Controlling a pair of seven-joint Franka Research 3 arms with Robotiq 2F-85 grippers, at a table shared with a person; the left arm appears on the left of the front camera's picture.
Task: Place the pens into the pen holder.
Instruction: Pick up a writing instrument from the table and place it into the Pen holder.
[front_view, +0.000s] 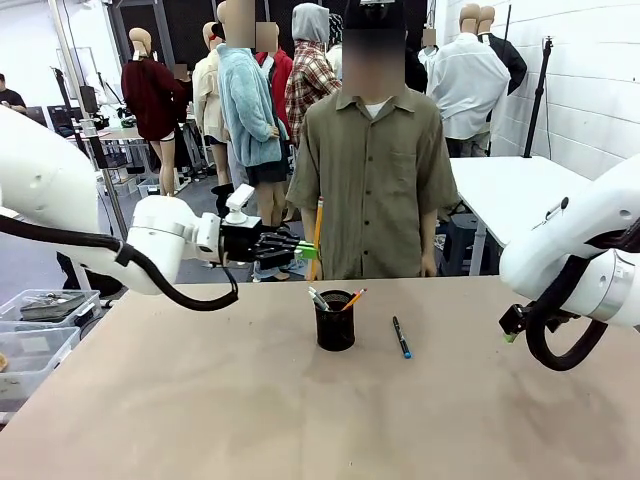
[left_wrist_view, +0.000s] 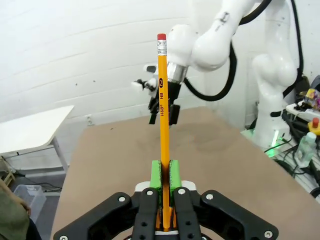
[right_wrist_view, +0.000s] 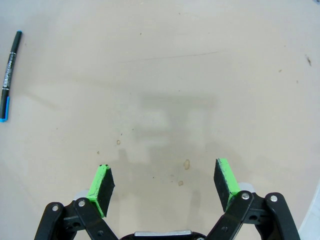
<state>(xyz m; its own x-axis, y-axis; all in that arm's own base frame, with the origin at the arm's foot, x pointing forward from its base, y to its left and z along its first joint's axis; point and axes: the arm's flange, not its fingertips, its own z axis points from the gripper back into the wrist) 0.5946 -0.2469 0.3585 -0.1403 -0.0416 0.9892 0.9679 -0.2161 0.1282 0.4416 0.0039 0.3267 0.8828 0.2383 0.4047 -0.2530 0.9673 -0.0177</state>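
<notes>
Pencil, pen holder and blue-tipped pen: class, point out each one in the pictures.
pencil (left_wrist_view: 162, 130): left wrist view, middle of its yellow shaft.
pen holder (front_view: 335, 332): front view, its black mesh wall.
blue-tipped pen (front_view: 401, 338): front view, middle of its barrel.

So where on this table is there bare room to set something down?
The near half of the table, in front of the pen holder, is bare; so is the left side, between holder and plastic bins. Crowded mid-table: the holder, the blue-tipped pen right of it, the left gripper holding a pencil up near it.
</notes>
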